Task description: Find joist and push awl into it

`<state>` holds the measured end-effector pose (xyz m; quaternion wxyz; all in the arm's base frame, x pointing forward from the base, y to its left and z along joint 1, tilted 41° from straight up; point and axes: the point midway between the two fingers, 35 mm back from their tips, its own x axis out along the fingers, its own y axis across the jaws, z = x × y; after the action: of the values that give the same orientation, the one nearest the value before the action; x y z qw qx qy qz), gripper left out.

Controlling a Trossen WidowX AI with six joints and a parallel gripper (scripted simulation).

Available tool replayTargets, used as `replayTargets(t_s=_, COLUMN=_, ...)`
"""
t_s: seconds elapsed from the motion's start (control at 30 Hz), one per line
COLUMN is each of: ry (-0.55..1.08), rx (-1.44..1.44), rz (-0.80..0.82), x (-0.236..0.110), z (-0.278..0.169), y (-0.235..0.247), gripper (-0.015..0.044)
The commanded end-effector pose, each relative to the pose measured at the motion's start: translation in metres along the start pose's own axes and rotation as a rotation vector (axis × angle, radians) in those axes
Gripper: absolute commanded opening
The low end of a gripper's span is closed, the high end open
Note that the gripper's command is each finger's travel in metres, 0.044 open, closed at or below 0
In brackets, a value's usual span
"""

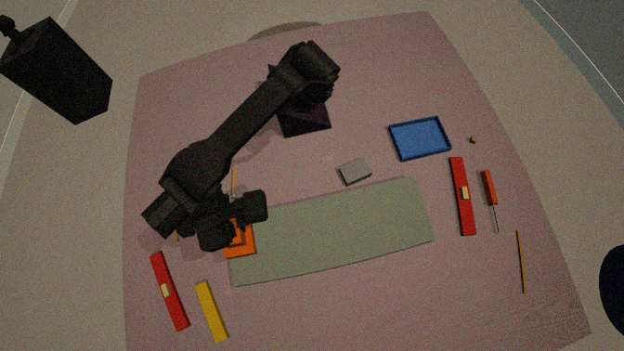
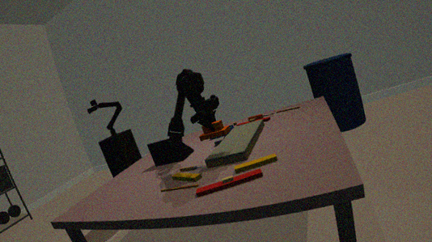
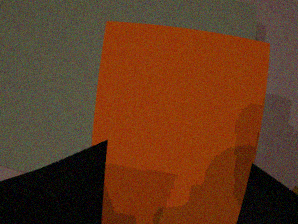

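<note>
The orange stud finder is held in my gripper, which is shut on its raised grip. It appears raised above the left end of the grey-green floor panel, overlapping it in the top view. A tool with a tan handle and thin shaft, apparently the awl, lies behind the panel's left end, partly hidden by the arm. The blue tray is empty, behind the panel's right end. The joist is hidden.
A grey block sits between panel and tray. Right of the panel lie a red level, a red-handled screwdriver and a pencil. Left are another red level and yellow bars.
</note>
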<state>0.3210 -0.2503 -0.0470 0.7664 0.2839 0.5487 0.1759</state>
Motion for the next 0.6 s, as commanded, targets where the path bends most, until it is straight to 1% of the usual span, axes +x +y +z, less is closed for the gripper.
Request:
replayTargets(t_s=0.0, ry=-0.007, rx=0.004, rz=0.005, x=0.004, z=0.014, y=-0.001, gripper=0.0)
replayTargets(t_s=0.57, ry=-0.007, rx=0.004, rz=0.006, x=0.024, z=0.013, y=-0.002, gripper=0.0)
